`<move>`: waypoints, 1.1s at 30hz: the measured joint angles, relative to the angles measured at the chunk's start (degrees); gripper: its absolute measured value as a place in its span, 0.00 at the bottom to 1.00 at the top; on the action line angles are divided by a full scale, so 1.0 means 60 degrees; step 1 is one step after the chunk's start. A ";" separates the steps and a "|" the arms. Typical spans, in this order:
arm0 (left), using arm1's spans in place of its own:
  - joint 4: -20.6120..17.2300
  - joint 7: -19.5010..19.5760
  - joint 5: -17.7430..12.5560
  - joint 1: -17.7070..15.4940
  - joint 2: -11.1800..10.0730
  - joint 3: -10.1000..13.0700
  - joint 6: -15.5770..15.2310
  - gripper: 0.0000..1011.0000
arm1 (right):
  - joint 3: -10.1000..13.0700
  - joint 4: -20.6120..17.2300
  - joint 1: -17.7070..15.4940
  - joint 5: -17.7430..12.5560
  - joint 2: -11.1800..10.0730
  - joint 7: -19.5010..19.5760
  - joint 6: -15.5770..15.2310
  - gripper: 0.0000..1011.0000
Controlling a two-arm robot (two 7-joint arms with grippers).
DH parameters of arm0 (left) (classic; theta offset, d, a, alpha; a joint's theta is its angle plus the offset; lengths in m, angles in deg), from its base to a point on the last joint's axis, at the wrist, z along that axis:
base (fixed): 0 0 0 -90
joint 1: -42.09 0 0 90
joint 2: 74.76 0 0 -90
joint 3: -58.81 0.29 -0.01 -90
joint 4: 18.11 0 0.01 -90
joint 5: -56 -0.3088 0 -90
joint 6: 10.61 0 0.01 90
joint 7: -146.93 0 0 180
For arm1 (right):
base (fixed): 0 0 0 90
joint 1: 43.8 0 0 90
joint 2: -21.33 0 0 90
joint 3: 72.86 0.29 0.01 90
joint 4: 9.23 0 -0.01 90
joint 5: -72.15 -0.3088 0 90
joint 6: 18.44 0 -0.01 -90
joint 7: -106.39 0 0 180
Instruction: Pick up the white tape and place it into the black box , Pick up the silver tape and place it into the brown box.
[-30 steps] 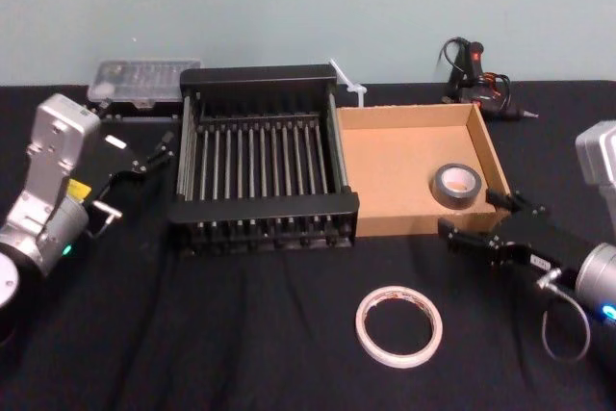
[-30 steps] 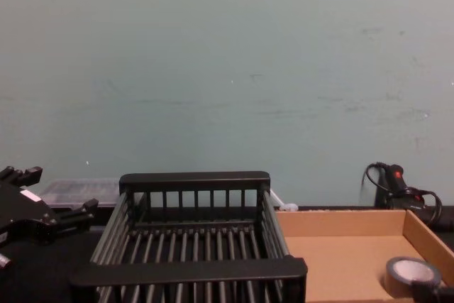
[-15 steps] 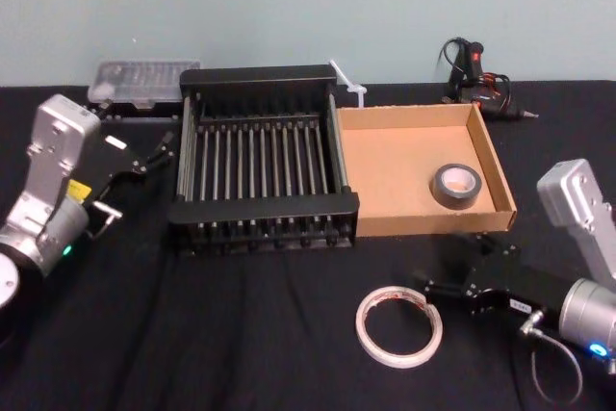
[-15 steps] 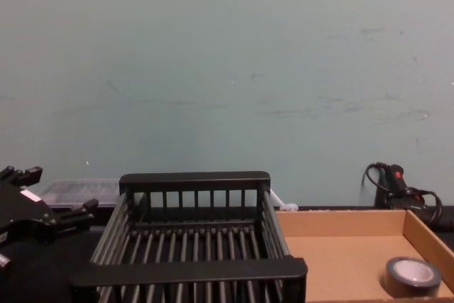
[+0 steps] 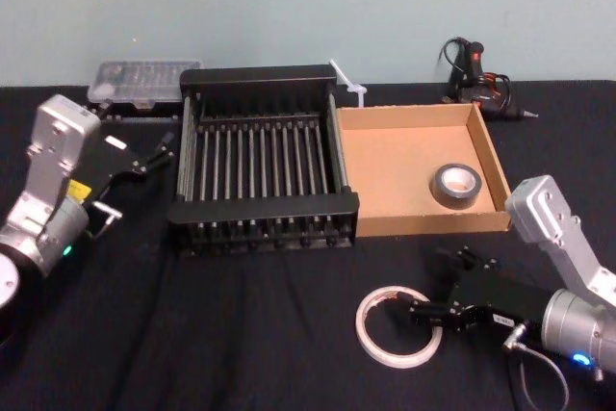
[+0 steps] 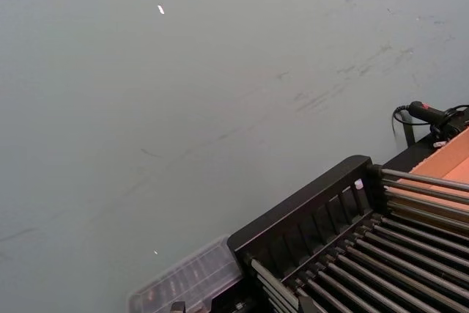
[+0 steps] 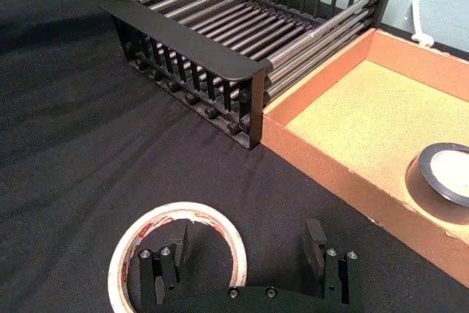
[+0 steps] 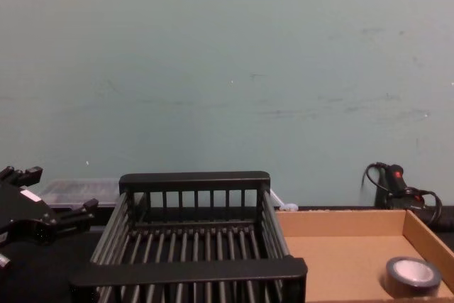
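Overhead first, head view: the white tape point(image 5: 366, 329) lies flat on the black cloth point(image 5: 241, 334), in front of the brown box point(image 5: 395, 156) and apart from it. The right gripper point(image 5: 435, 286) sits low at the ring's right side, fingers spread wide, nothing clamped. The silver tape point(image 5: 445, 195) rests inside the brown box near its front-right corner. The black box point(image 5: 265, 207) stands just left of the brown box, side walls close together. The left gripper point(image 5: 159, 149) hangs left of the black box w/ fingers apart, holding nothing. At the back are a clear case point(image 5: 144, 82) on the left and a glue gun point(image 5: 472, 69) on the right.

Right wrist view: the right gripper point(image 7: 242, 254) straddles one band of the white tape point(image 7: 176, 212), w/ one finger point(image 7: 163, 262) over the ring's hole and the other outside it. Contact w/ the tape can't be told. The black box point(image 7: 183, 45) and brown box point(image 7: 352, 130) lie beyond, the silver tape point(image 7: 447, 174) on the cardboard floor.

Chest view: the left gripper point(image 8: 57, 191) is left of the black box point(image 8: 191, 269), fingers parted. The silver tape point(image 8: 413, 276) is in the brown box point(image 8: 333, 260).

Left wrist view: a corner of the black box point(image 6: 300, 207), the clear case point(image 6: 190, 284) beside it, and the glue gun point(image 6: 432, 115) farther off.
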 joint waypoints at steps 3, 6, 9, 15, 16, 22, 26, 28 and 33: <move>0.0000 0.0000 0.0000 -0.0001 0.0000 0.0000 0.0000 0.99 | -0.0074 0.0057 0.0050 0.0081 0.0014 0.0003 -0.0009 0.99; -0.0001 0.0000 0.0000 -0.0001 0.0000 0.0000 0.0000 0.99 | -0.0141 0.0113 0.0086 0.0152 0.0035 0.0008 -0.0039 0.99; 0.0000 0.0000 0.0000 -0.0001 0.0000 0.0000 0.0000 0.99 | -0.0204 0.0174 0.0129 0.0215 0.0055 0.0004 -0.0063 0.99; 0.0000 0.0000 0.0000 -0.0001 0.0000 0.0000 0.0000 0.99 | -0.0298 0.0276 0.0202 0.0326 0.0094 -0.0019 -0.0107 0.99; 0.0000 0.0000 0.0000 -0.0001 0.0000 0.0000 0.0000 0.99 | -0.0312 0.0304 0.0216 0.0348 0.0107 -0.0026 -0.0115 0.99; 0.0000 0.0000 0.0000 -0.0001 0.0000 0.0000 0.0000 0.99 | -0.0348 0.0395 0.0268 0.0416 0.0148 -0.0051 -0.0136 0.99; 0.0000 0.0000 0.0000 -0.0001 0.0000 0.0000 0.0000 0.99 | -0.0372 0.0451 0.0304 0.0461 0.0187 -0.0053 -0.0175 0.99; 0.0000 0.0001 0.0000 0.0000 0.0000 0.0000 0.0000 0.99 | -0.0380 0.0471 0.0316 0.0474 0.0201 -0.0052 -0.0185 0.99; 0.0000 0.0000 0.0000 0.0000 0.0000 0.0000 0.0000 0.99 | -0.0409 0.0539 0.0358 0.0519 0.0241 -0.0066 -0.0213 0.99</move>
